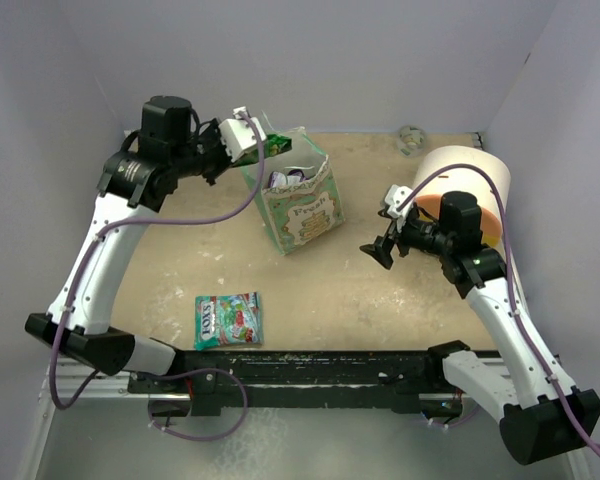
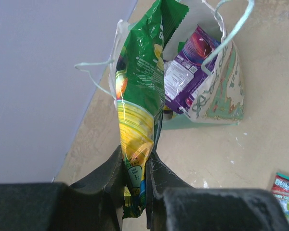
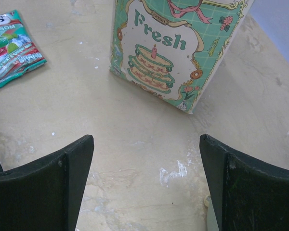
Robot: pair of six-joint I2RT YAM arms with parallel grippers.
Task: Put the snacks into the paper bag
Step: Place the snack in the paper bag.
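Observation:
The mint-green paper bag (image 1: 300, 200) stands upright mid-table, its "Fresh" cake panel facing the right wrist view (image 3: 173, 48). Purple packets (image 2: 188, 72) stick out of its open top. My left gripper (image 1: 255, 145) is shut on a yellow-green fruit packet (image 2: 137, 110) and holds it just above the bag's left rim (image 2: 116, 57). A teal-and-red packet (image 1: 227, 319) lies flat on the table near the front left; it also shows in the right wrist view (image 3: 12, 48). My right gripper (image 1: 380, 250) is open and empty, well above the table to the right of the bag.
A large cream-and-orange cylinder (image 1: 465, 185) stands at the back right behind my right arm. A small grey object (image 1: 411, 138) lies by the back wall. Walls close the table on three sides. A black rail (image 1: 310, 372) runs along the front edge.

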